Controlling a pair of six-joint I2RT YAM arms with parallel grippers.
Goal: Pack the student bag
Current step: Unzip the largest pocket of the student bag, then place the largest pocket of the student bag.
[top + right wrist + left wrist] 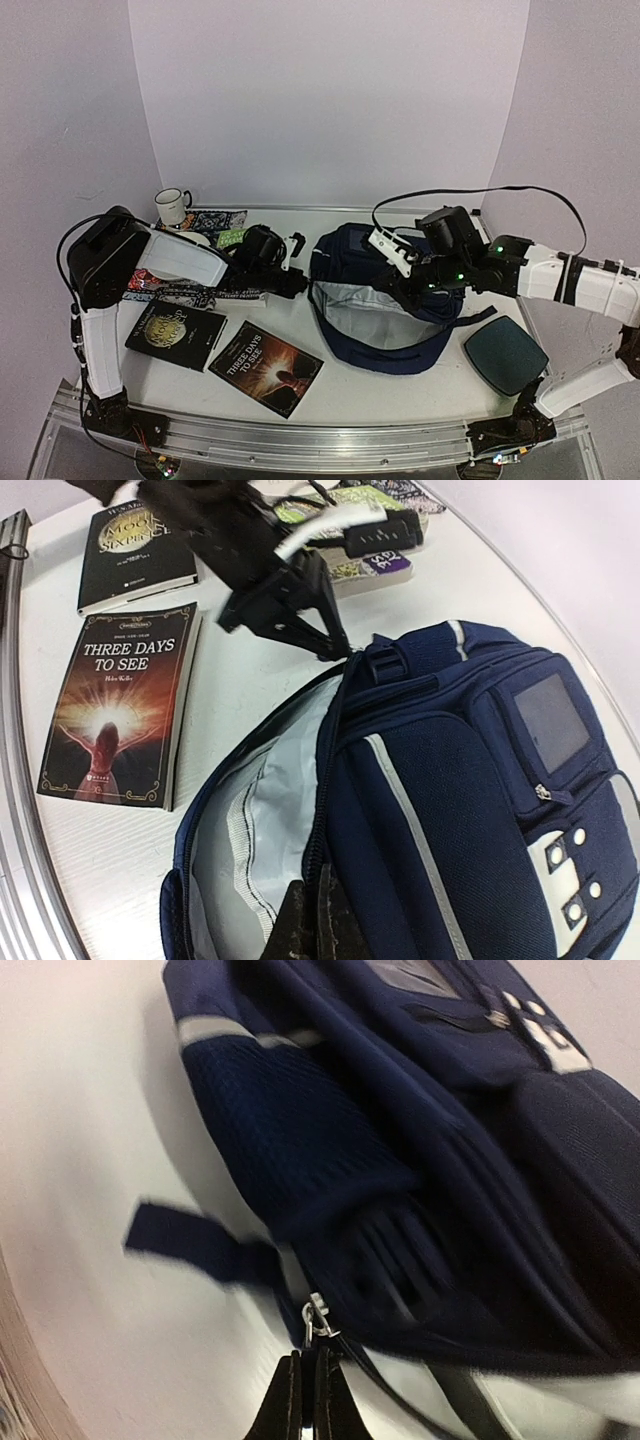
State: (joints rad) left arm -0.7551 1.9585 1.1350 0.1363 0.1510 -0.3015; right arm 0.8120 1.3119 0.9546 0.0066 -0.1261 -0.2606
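The student bag (385,310) is pictured lying on the table (400,395), slightly right of centre. Its main compartment is unzipped and its grey lining (260,820) exposed, and nothing can be seen inside it.

The left gripper (308,1365) is shown at the bag's left corner with its jaws pressed together. A small metal zip pull (318,1315) appears to be pinched between the tips, though that wrist view is blurred. The right gripper (312,905) is clamped shut at the rim of the opening; whether any fabric is caught there cannot be told.

Several hazards may be judged from this position. The zip pull could be lost from the narrow tips if it is tugged at an angle, and the zip would then be left only partly run. Since the bag is weighted by nothing, it is likely to be dragged across the smooth table rather than opened if it is pulled from one side alone. Should the rim be released, the soft mouth may be expected to sag shut.

With both grippers occupied at the bag, the paperback "Three Days to See" (120,720) and the Moon and Sixpence volume (140,540), which lie apart from the bag on its left, cannot be lifted until one gripper is freed.
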